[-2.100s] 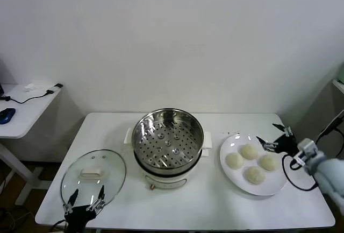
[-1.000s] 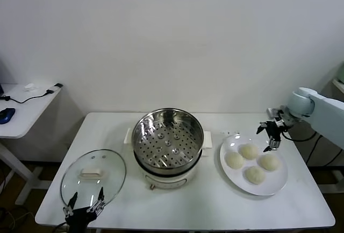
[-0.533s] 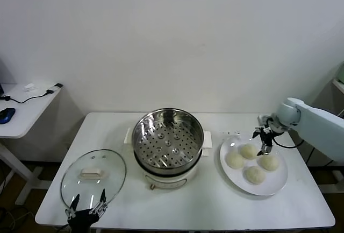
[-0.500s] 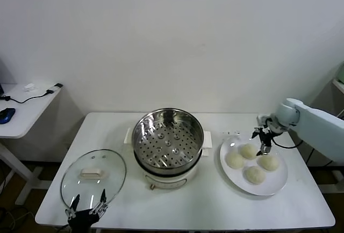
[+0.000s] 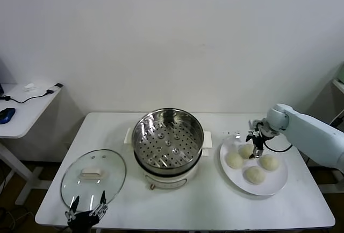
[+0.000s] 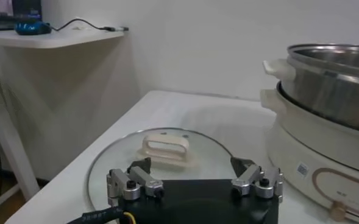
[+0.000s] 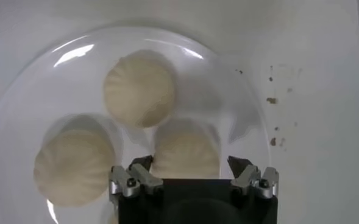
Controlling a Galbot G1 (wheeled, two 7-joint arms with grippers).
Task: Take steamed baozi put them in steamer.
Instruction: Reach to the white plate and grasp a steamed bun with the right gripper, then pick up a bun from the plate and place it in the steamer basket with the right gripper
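Several steamed baozi lie on a white plate (image 5: 278, 183) right of the steamer (image 5: 167, 139): one at the back (image 5: 246, 150), one to the left (image 5: 234, 160), one to the right (image 5: 269, 162). The steamer's perforated tray holds nothing. My right gripper (image 5: 255, 139) hangs low over the back baozi (image 7: 185, 152). In the right wrist view the right gripper (image 7: 191, 165) is open, its fingers on either side of that baozi, with a gap on one side. Two more baozi (image 7: 140, 88) (image 7: 74, 167) lie beside it. My left gripper (image 5: 86, 211) waits open at the front left.
A round glass lid (image 5: 93, 175) with a white handle lies flat at the front left, just ahead of the left gripper (image 6: 194, 167). The steamer's white base (image 6: 316, 152) stands close beside it. A side desk (image 5: 21, 109) with cables stands to the left.
My right arm has come down onto the back baozi. The left arm and the baozi have stayed put.
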